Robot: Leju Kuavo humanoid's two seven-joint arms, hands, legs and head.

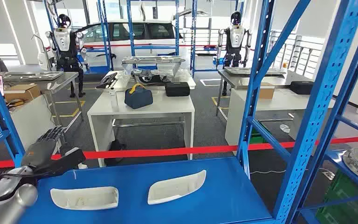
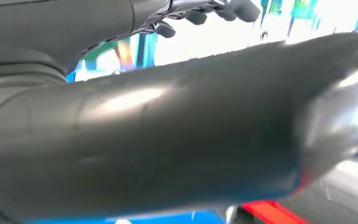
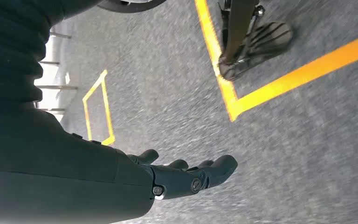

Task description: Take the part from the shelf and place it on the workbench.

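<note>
At lower left of the head view, our left robot hand hovers over the edge of the blue shelf, fingers spread and holding nothing. Two white parts lie on that shelf: one near the hand, the other at lower centre. Our right robot hand hangs open above grey floor with yellow lines. We can read no writing.
</note>
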